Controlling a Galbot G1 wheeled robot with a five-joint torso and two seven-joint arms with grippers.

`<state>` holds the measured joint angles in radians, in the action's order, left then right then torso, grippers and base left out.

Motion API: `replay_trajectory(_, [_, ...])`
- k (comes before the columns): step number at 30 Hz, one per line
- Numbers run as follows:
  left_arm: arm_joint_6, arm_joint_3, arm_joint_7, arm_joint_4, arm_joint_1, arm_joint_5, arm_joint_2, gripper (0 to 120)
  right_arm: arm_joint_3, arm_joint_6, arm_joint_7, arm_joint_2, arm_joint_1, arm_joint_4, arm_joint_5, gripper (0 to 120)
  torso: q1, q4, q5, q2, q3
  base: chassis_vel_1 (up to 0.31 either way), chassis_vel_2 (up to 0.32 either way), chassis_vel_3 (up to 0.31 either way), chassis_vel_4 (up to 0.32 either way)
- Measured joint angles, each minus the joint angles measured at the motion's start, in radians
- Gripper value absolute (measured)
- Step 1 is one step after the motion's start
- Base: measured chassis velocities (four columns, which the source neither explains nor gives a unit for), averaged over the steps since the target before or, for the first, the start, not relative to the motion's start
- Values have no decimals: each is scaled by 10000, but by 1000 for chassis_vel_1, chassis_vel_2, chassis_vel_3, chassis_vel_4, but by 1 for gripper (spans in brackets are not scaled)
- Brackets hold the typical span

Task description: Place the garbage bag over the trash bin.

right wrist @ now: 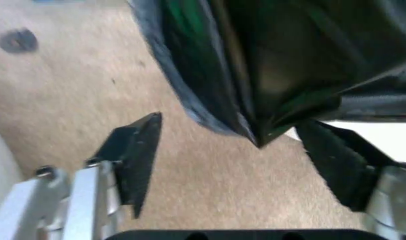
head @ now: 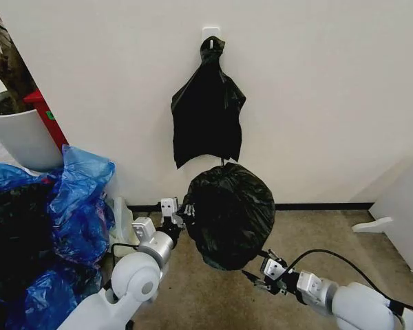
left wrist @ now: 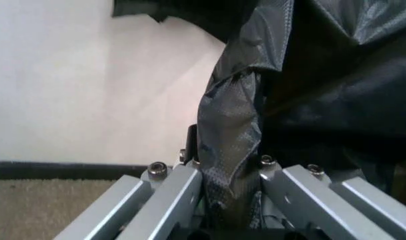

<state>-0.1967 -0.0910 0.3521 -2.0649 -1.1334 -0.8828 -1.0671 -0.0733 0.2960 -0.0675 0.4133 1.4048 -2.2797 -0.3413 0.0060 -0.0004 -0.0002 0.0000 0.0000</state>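
The bag [head: 228, 214] is seen in the head view as a rounded, glossy black dome in the middle of the scene, above the carpeted floor [head: 316, 240] and in front of the wall [head: 316, 96]. The bin is taken to be under it, but its sides cannot be made out beneath the plastic; in the right wrist view a pale strip [right wrist: 363, 126] is seen just below the bag's lower edge, which may be the bin's rim.

The left pincer [head: 179, 218] is placed against the bag's left side. In the left wrist view a bunched fold of the bag [left wrist: 233, 150] is clamped between its closed fingers [left wrist: 183, 192], with the skirting board and wall seen beside it.

The right pincer [head: 260, 272] is held at the bag's lower right edge. In the right wrist view its jaws are spread wide, with black pads [right wrist: 137, 150] on either side of a hanging corner of the bag [right wrist: 256, 100]; nothing is gripped, and the corner hangs between the pads without being touched by the near one.

On the wall above, a black bag [head: 208, 113] is hung from a white hook [head: 211, 34]. Blue bags [head: 76, 206] are piled to the left, beside a white plant pot [head: 24, 137].
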Motion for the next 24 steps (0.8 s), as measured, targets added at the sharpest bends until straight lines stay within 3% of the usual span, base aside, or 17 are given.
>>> replay_trajectory(8, [155, -146, 302, 255, 54, -927, -229, 2, -526, -544, 279, -213, 308, -750, -452, 100, 0, 3, 2, 0, 0, 0, 0, 0, 0])
replay_trajectory(13, [146, -200, 774, 148, -180, -2031, -332, 2, -568, -935, 799, -124, 290, -827, -940, 100, 0, 1, 2, 0, 0, 0, 0, 0, 0])
replay_trajectory(16, [165, -288, 1115, 52, -641, -2730, -374, 2, -636, -1285, 1698, 390, 293, -963, -1807, 100, 0, 1, 4, 0, 0, 0, 0, 0, 0])
replay_trajectory(24, [275, -312, 1487, 122, -777, -3307, -455, 1, -896, -1432, 3114, 1280, 907, -1810, -2535, 100, 0, -2, 1, 0, -1, 0, 0, 0, 0])
